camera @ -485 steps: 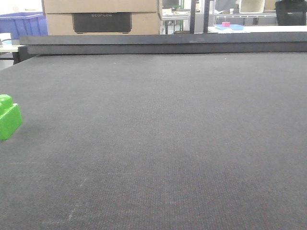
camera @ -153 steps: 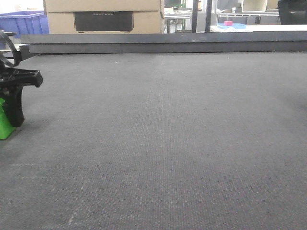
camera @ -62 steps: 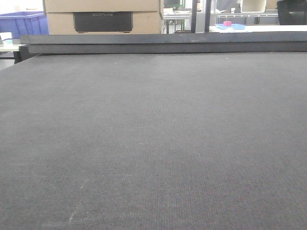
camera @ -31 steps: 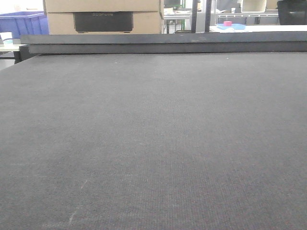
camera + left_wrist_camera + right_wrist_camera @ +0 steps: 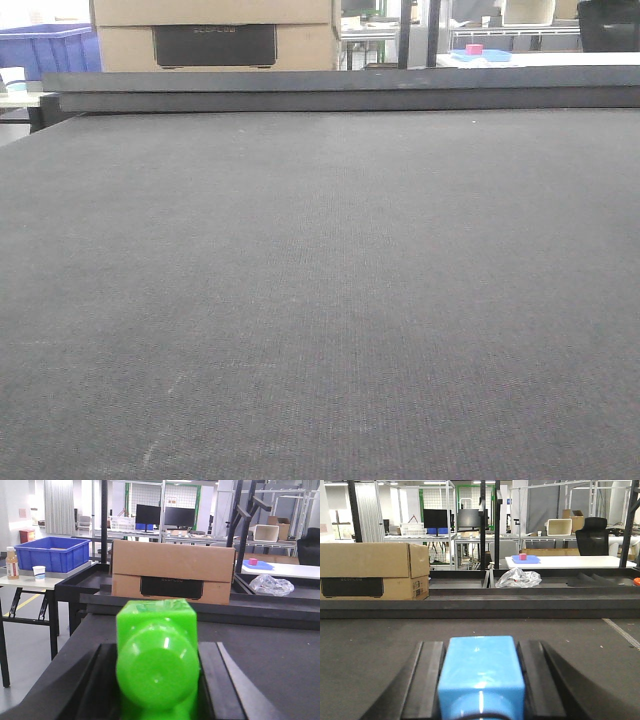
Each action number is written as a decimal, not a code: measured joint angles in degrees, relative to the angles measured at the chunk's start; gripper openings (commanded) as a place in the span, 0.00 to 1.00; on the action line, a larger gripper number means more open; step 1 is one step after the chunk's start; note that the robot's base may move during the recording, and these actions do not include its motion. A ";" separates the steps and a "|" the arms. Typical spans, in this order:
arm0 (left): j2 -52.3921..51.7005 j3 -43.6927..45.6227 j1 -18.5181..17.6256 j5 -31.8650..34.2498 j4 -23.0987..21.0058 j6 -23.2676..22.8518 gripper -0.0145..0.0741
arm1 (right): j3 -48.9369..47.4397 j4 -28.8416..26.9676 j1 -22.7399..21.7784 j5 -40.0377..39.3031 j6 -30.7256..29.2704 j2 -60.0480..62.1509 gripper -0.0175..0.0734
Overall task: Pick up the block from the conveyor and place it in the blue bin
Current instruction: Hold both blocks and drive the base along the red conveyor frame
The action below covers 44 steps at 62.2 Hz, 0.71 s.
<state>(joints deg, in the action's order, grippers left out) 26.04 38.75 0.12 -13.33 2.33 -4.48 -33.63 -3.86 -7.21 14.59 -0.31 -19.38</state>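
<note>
— Now, where is the small bright green plastic studded block (image 5: 156,665)?
— Clamped in the left gripper (image 5: 157,690). One dark finger (image 5: 106,680) presses each side, and a round stud faces the wrist camera.
— And around it?
— The wide dark grey woven conveyor belt (image 5: 320,280) lies beneath. The blue plastic bin (image 5: 52,554) stands on a white table (image 5: 25,580) beyond the belt's left corner, well apart. A brown cardboard box (image 5: 172,572) sits behind the dark raised rail (image 5: 275,611).
— And the right gripper (image 5: 481,690)?
— Closed on a light blue plastic block (image 5: 481,670).
</note>
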 measured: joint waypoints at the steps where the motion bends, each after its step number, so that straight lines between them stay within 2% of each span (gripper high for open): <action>1: 0.00 0.00 0.00 0.00 0.00 0.00 0.04 | 0.00 0.00 0.00 0.00 0.00 0.00 0.02; 44: 0.00 0.00 0.00 0.00 0.00 0.00 0.04 | 0.00 0.00 0.00 0.00 0.00 0.00 0.02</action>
<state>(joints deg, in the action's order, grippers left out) 26.04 38.75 0.12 -13.33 2.33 -4.48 -33.63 -3.86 -7.21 14.59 -0.31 -19.38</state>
